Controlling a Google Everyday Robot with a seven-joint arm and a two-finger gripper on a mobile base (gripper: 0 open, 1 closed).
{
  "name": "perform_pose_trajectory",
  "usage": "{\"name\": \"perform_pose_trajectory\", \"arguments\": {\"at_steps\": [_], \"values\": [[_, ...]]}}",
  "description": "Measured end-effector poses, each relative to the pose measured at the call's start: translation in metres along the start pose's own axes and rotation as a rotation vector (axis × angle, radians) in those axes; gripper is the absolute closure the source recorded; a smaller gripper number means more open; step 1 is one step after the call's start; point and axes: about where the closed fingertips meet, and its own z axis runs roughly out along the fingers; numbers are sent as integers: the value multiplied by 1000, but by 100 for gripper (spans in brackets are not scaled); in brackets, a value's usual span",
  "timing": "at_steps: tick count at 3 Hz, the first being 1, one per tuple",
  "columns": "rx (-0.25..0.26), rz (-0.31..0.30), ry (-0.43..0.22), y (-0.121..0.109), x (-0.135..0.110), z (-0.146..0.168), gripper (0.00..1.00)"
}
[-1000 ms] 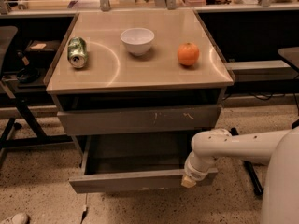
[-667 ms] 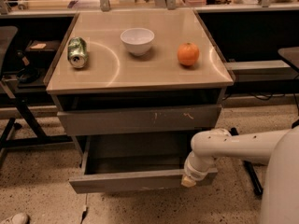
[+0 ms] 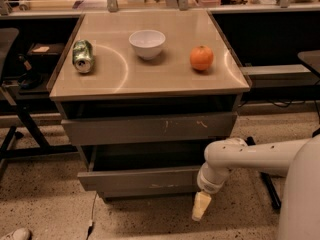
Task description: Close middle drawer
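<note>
The middle drawer (image 3: 140, 180) is a wide grey drawer with a plain front. It stands pulled partly out of the cabinet, and its dark grey inside shows above the front. My gripper (image 3: 201, 207) hangs at the end of the white arm (image 3: 235, 159), pointing down. It is at the right end of the drawer's front, just below the front's lower edge. I cannot tell if it touches the front.
The top drawer front (image 3: 150, 128) with yellowish scratches sits above, slightly out. On the cabinet top (image 3: 125, 81) are a crushed green can (image 3: 83, 56), a white bowl (image 3: 147, 43) and an orange (image 3: 201, 58). A black chair base (image 3: 20, 134) stands to the left and dark desks behind.
The middle drawer's front has moved back toward the cabinet, so less of its inside shows. My gripper now sits open, below the front's edge.
</note>
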Motion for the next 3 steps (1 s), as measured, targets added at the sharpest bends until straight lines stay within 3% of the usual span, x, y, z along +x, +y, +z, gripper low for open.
{"name": "perform_pose_trajectory", "arguments": {"at_steps": [1,2,3], "values": [[0,0,0,0,0,0,0],[0,0,0,0,0,0,18],[0,0,0,0,0,0,42]]}}
